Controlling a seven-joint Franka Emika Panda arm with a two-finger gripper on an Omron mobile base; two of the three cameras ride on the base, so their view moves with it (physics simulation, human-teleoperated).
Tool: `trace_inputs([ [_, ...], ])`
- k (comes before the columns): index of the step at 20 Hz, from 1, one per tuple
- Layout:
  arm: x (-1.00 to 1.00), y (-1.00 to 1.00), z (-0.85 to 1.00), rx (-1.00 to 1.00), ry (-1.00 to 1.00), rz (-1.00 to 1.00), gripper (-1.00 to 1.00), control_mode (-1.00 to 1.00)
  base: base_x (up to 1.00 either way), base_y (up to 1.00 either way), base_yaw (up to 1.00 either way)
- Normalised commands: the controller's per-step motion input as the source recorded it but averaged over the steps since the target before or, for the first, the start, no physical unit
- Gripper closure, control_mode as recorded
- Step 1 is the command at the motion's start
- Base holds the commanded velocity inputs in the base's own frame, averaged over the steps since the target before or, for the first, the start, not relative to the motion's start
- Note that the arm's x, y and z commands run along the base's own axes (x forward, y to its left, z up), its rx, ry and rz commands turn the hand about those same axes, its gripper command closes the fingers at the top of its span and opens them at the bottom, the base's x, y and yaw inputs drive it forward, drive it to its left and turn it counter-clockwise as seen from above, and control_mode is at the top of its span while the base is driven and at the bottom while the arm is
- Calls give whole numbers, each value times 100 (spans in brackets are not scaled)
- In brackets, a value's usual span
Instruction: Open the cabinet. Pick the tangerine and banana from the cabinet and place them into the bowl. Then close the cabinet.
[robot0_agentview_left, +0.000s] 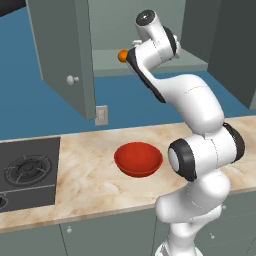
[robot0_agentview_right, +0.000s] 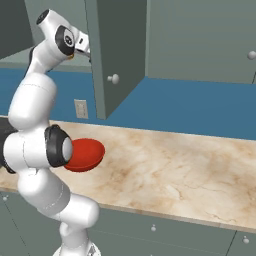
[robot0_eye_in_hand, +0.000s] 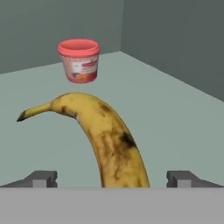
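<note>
The cabinet (robot0_agentview_left: 60, 45) stands open, its left door (robot0_agentview_right: 117, 50) swung out toward me. My arm reaches up onto its shelf. In the hand view my gripper (robot0_eye_in_hand: 113, 178) is open, with the spotted yellow banana (robot0_eye_in_hand: 105, 135) lying on the shelf floor between the two fingertips (robot0_eye_in_hand: 41, 178), its stem curving off to the left. The jaws stand clear of the banana on both sides. The tangerine (robot0_agentview_left: 122, 56) sits at the shelf's front edge, just left of my wrist. Below on the counter rests the red bowl (robot0_agentview_left: 138, 159), partly hidden by my elbow in the right base view (robot0_agentview_right: 84, 154).
A red-and-white cup (robot0_eye_in_hand: 79, 60) stands farther back on the shelf behind the banana. The marble counter (robot0_agentview_left: 90, 185) holds a stove (robot0_agentview_left: 27, 172) at the left. A wall outlet (robot0_agentview_left: 101, 115) sits under the open left door. The right cabinet door (robot0_agentview_right: 200, 40) is open too.
</note>
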Motion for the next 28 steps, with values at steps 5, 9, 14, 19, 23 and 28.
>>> trace_inputs([
  [5, 7, -16, -28, 2, 0, -5, -100, -100, 0, 0, 0],
  [9, 4, -18, -29, 6, 0, -4, 100, -100, 0, 0, 0],
  [14, 9, -4, -13, 1, 2, -4, 100, -100, 0, 0, 0],
  [19, 0, 0, -11, 0, 0, 0, 100, -100, 0, 0, 0],
  [23, -6, 0, -16, 0, -17, 0, 100, -100, 0, 0, 0],
  [28, -51, 0, 4, -1, -28, 0, 100, -100, 0, 0, 0],
])
